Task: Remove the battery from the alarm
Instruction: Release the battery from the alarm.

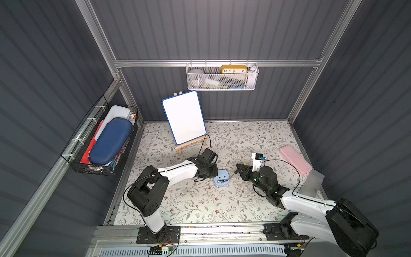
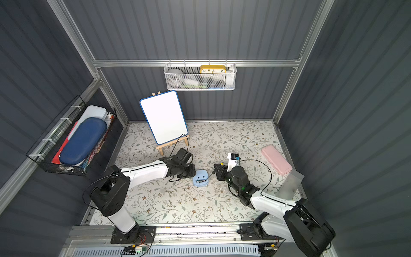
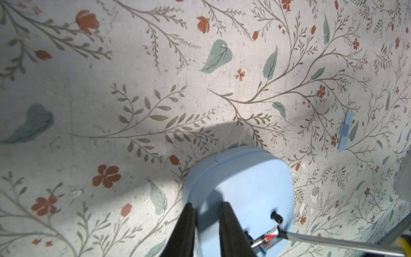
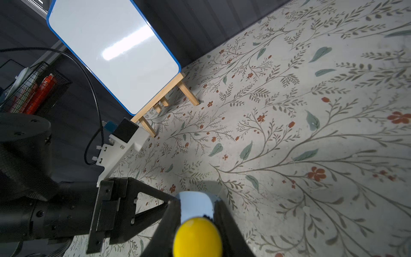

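Battery (image 3: 265, 237) sits in the open slot on the back of the light-blue alarm (image 1: 221, 178), which lies face down at mid-frame on the floral table (image 1: 200, 207) in both top views. The right gripper (image 4: 196, 213) is clamped on the yellow-handled screwdriver (image 4: 198, 237), whose tip touches the battery's end. The left gripper (image 3: 208, 207) shows a narrow gap, its tips at the alarm's edge, gripping nothing. At upper centre, a white mesh basket (image 1: 222, 85) holds a yellow clock (image 1: 234, 69). At left, a black wire basket (image 1: 89, 170) holds a dark-blue case (image 1: 111, 141) and a white tray (image 1: 117, 112).
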